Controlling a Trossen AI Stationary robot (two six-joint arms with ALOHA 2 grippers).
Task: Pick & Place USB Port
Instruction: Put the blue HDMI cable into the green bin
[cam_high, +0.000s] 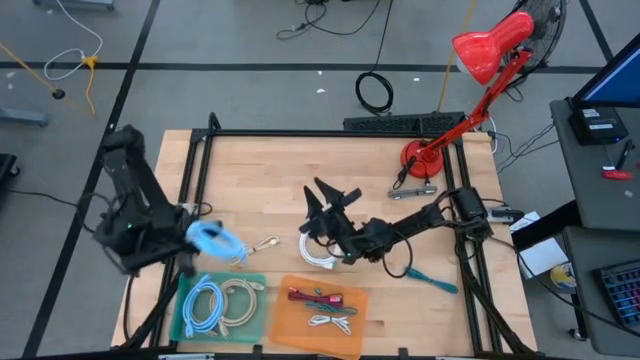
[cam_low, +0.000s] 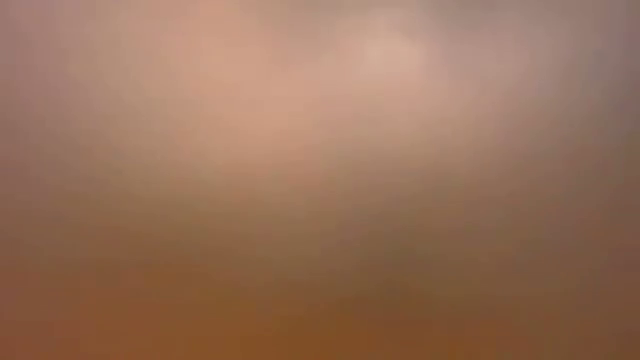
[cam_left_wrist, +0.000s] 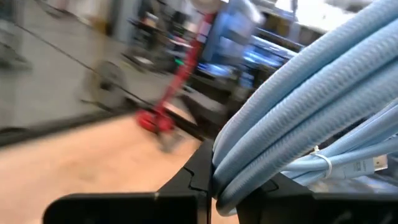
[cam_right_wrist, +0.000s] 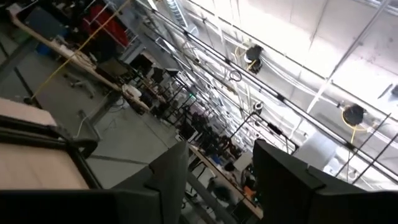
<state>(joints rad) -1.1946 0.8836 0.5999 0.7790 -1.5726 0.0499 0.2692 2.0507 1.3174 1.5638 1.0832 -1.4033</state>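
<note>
We take this for a robotics lab: wooden bench (cam_high: 270, 170) in black framing, red desk lamp (cam_high: 480, 60), cables across grey floor (cam_high: 250, 40), high industrial ceiling (cam_right_wrist: 298, 56).

Overhead camera looks down on the table (cam_high: 280, 180); left wrist camera also sees the red lamp (cam_left_wrist: 180, 74).

No text, label, brand, number or sign can be read in any of the views. The monitor (cam_high: 612, 75) at the right edge of the overhead frame shows only a plain blue screen, and the view level with the counter is a featureless blur.
</note>
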